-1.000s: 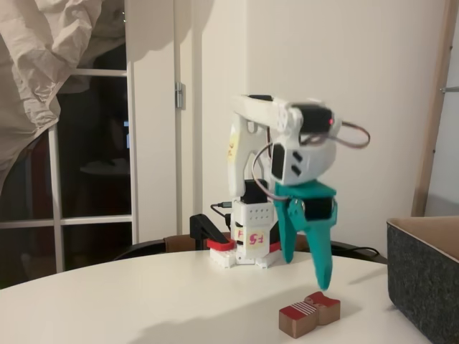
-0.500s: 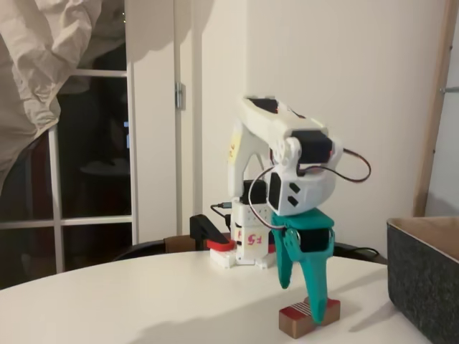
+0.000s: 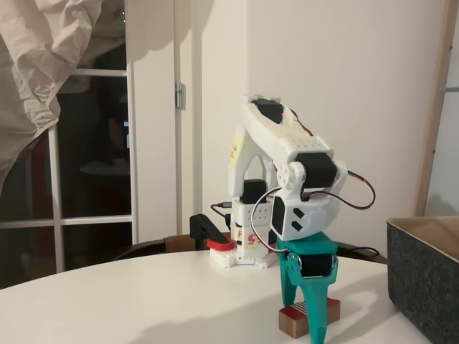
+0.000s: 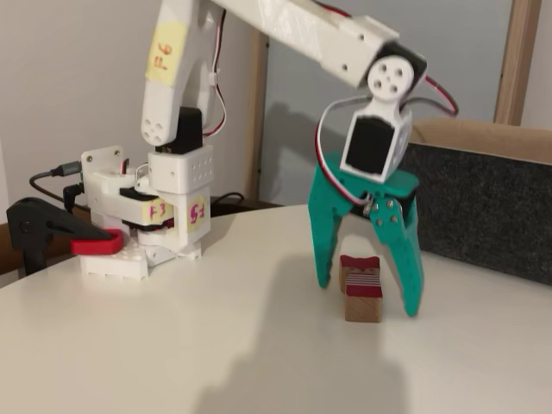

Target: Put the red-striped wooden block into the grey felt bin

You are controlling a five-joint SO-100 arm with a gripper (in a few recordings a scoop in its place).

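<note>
The red-striped wooden block (image 4: 362, 288) lies flat on the white table, its red top with white stripes facing up; a fixed view shows its striped end (image 3: 293, 316) low near the picture's bottom edge. My teal gripper (image 4: 368, 293) points straight down and stands open, one finger on each side of the block, with gaps between the fingers and the wood. In a fixed view the gripper (image 3: 302, 319) partly covers the block. The grey felt bin (image 3: 424, 278) stands to the right, and its dark wall (image 4: 483, 210) rises just behind the gripper.
The arm's white base (image 4: 142, 220) is fixed at the table's back with a red-and-black clamp (image 4: 60, 235). The round table's edge (image 3: 64, 276) curves off at the left, with a glass door (image 3: 93, 158) and hanging fabric behind it.
The arm has reached forward and lowered. The gripper came down from above the block until its open fingers stand on either side of it. The block has not moved.
</note>
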